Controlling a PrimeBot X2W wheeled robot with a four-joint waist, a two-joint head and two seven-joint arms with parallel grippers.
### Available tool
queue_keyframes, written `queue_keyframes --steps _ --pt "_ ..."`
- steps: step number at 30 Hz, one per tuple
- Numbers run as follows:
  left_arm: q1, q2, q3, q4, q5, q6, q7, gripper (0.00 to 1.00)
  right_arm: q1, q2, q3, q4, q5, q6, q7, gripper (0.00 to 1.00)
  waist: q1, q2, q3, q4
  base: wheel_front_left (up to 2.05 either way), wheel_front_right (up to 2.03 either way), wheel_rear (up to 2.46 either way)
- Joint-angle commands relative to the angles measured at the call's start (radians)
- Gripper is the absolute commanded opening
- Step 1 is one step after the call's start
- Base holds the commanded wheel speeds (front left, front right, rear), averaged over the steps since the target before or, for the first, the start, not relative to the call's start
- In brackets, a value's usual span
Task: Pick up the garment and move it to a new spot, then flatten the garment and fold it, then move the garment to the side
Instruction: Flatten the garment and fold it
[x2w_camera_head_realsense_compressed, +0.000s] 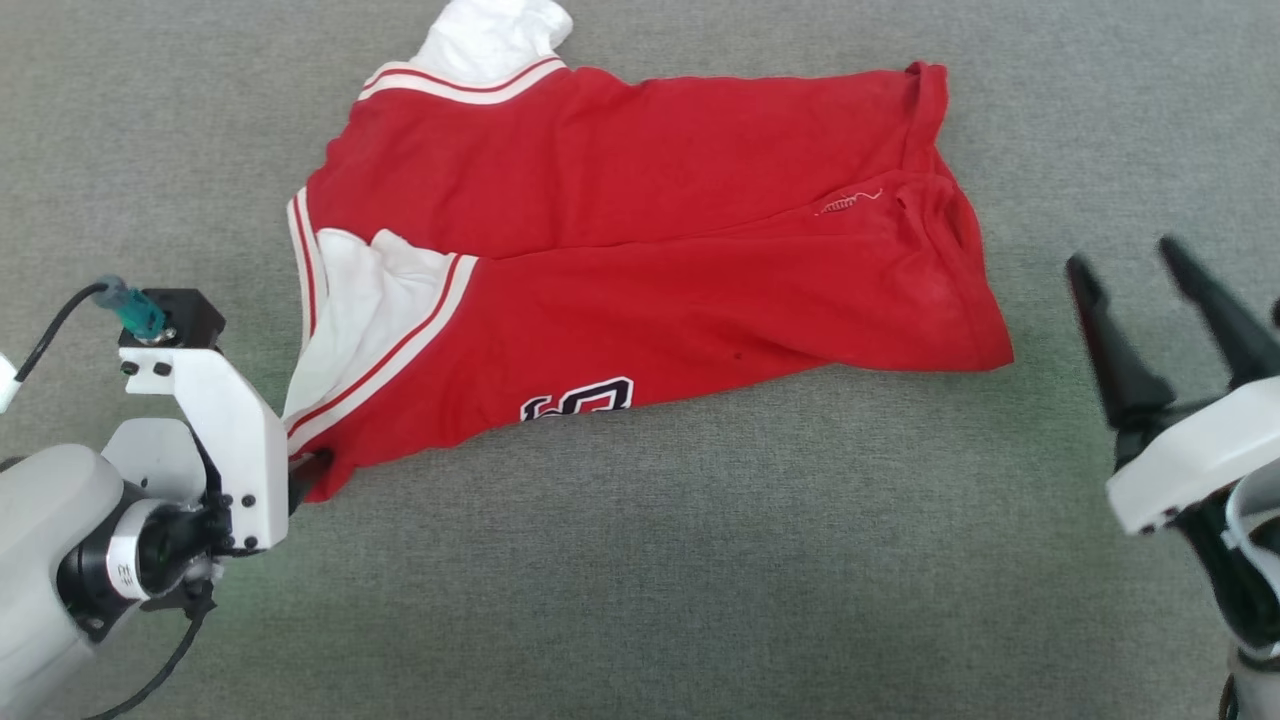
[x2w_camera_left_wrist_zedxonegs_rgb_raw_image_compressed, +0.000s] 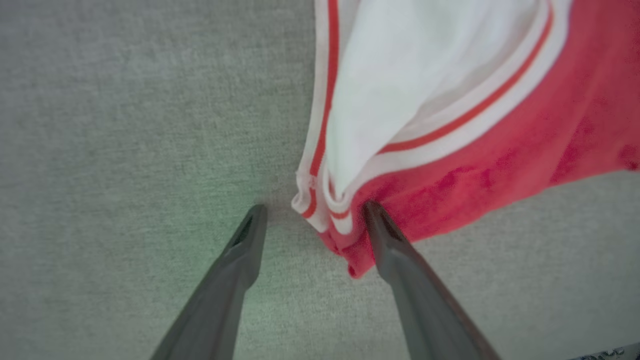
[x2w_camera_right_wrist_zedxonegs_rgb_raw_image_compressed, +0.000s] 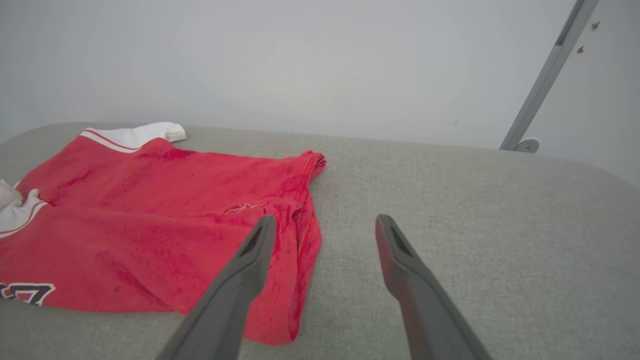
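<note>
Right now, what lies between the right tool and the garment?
Bare grey surface, by the head view, separates the right tool from the garment.

The garment is soft, matt red cloth with a faintly fuzzy nap. Its white sleeve end, just ahead of the left gripper, looks smoother. Under it lies coarse, matt grey woven fabric. Left gripper and right gripper have dark, matt, plastic-looking fingers.
</note>
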Motion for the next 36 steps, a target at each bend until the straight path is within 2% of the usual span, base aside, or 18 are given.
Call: queue_keyframes --steps 1,6,7,13,19,25,29,30,31,32,36 --pt "0.022 -0.025 0.015 0.049 -0.027 -0.019 -0.021 1.00 0.026 0.000 0.015 -0.011 0.023 0.000 0.034 1.00 0.0000 0.0000 0.004 -0.010 0.00 0.00 0.00" --pt "0.038 -0.072 0.027 0.155 -0.063 -0.058 -0.041 1.00 0.050 -0.027 0.042 -0.006 0.067 0.000 0.105 1.00 0.0000 0.0000 0.008 -0.016 0.00 0.00 0.00" --pt "0.041 -0.079 0.022 0.177 -0.063 -0.074 -0.033 0.02 0.053 -0.034 0.050 -0.001 0.079 0.000 0.124 1.00 0.0000 0.0000 0.008 -0.016 0.00 0.00 0.00" --pt "0.034 -0.121 0.001 0.247 -0.063 -0.128 -0.015 0.00 0.035 -0.074 0.066 0.043 0.137 0.000 0.248 1.00 0.0000 0.0000 0.004 0.002 0.00 0.00 0.00" --pt "0.006 -0.164 -0.006 0.259 -0.040 -0.156 -0.024 0.00 -0.047 -0.090 0.082 0.108 0.177 0.000 0.378 1.00 0.0000 0.0000 0.017 0.046 0.00 0.00 0.00" --pt "-0.025 -0.204 -0.015 0.263 -0.017 -0.178 -0.028 0.00 -0.166 -0.095 0.111 0.236 0.166 0.000 0.502 1.00 0.0000 0.0000 0.037 0.084 0.00 0.00 0.00" --pt "-0.042 -0.228 -0.016 0.268 -0.006 -0.186 -0.031 0.00 -0.227 -0.098 0.172 0.348 0.154 0.000 0.581 1.00 0.0000 0.0000 0.047 0.101 0.00 0.00 0.00" --pt "-0.047 -0.233 -0.017 0.271 -0.002 -0.187 -0.032 0.00 -0.239 -0.105 0.201 0.371 0.157 0.000 0.604 0.57 0.0000 0.0000 0.050 0.103 0.00 0.00 0.00" --pt "-0.051 -0.237 -0.016 0.273 0.001 -0.190 -0.036 0.00 -0.248 -0.107 0.222 0.391 0.168 0.000 0.621 0.23 0.0000 0.0000 0.052 0.105 0.00 0.00 0.00" --pt "-0.055 -0.241 -0.015 0.276 0.001 -0.192 -0.039 0.00 -0.255 -0.117 0.247 0.404 0.174 0.000 0.640 0.00 0.0000 0.0000 0.053 0.107 0.00 0.00 0.00" --pt "-0.059 -0.231 -0.008 0.285 0.001 -0.198 -0.043 0.00 -0.294 -0.177 0.279 0.413 0.222 0.000 0.646 0.00 0.0000 0.0000 0.053 0.109 0.00 0.00 0.00"
